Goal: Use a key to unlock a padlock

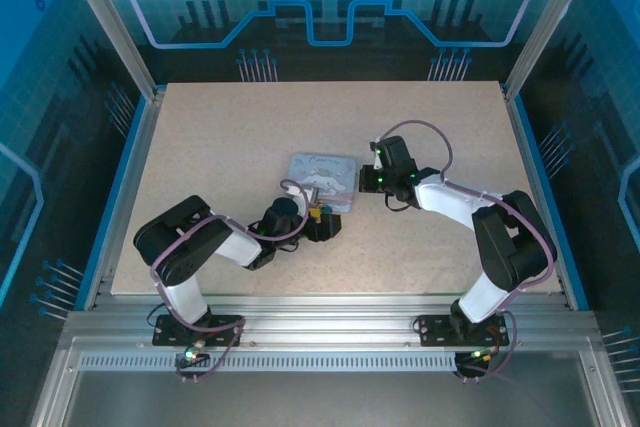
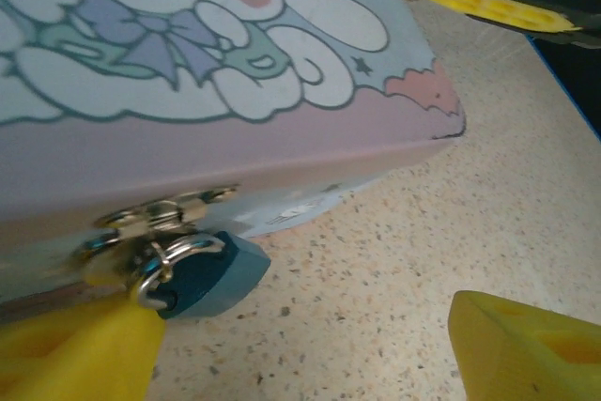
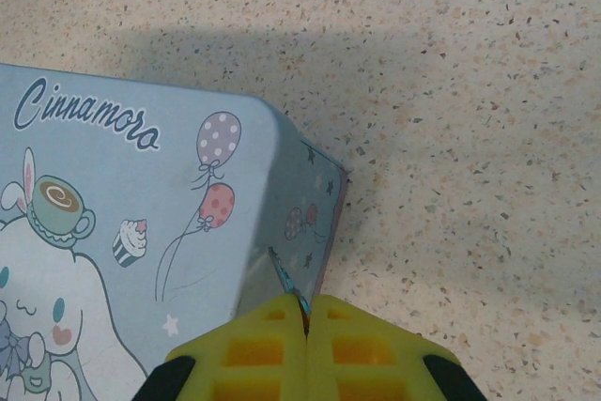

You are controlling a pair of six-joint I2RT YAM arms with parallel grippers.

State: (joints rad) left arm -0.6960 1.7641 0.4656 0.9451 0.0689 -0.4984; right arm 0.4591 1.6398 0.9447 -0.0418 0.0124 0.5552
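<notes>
Hanging from the hasp [image 2: 155, 218] on the near side of the tin [image 2: 282, 147], the padlock [image 2: 211, 274] looks locked, so unlocking is not yet done. The left hand [image 2: 300, 349] stands wide astride it, while the right hand [image 3: 305, 326] pinches a thin sliver, seemingly the key [image 3: 285, 279], by the tin's right side. The tin's lid is down, contents hidden.

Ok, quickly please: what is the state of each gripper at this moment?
Left gripper: open, by the padlock, holding nothing.
Right gripper: closed, pinching a thin sliver, apparently the key.
</notes>
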